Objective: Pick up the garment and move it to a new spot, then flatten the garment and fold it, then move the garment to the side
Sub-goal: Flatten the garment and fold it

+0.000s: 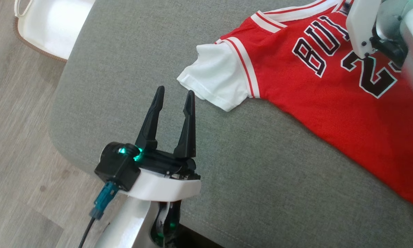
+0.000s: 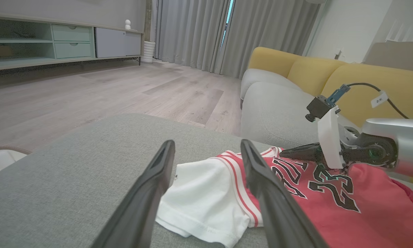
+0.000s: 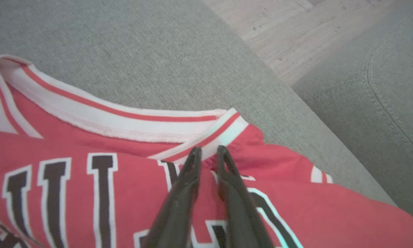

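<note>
The garment [image 1: 334, 106] is a red jersey with white sleeves and black lettering, lying spread on a grey cushioned seat [image 1: 227, 179]. My left gripper [image 1: 175, 91] stands open just short of the white sleeve [image 1: 216, 79], touching nothing; in the left wrist view its fingers frame that sleeve [image 2: 203, 193]. My right gripper [image 3: 208, 150] has its fingers drawn close together on a small pinch of red cloth just below the striped collar [image 3: 124, 119]. From the left wrist view, the right gripper [image 2: 285, 151] lies low over the jersey's chest [image 2: 330, 220]. In the head view its white wrist housing [image 1: 364, 27] hides the fingers.
A white basket [image 1: 51, 27] sits on the wood floor [image 1: 17, 137] beyond the seat's left edge. A grey and yellow sofa [image 2: 296, 75] stands behind the seat, with a floor gap between. A low cabinet [image 2: 72, 41] lines the far wall.
</note>
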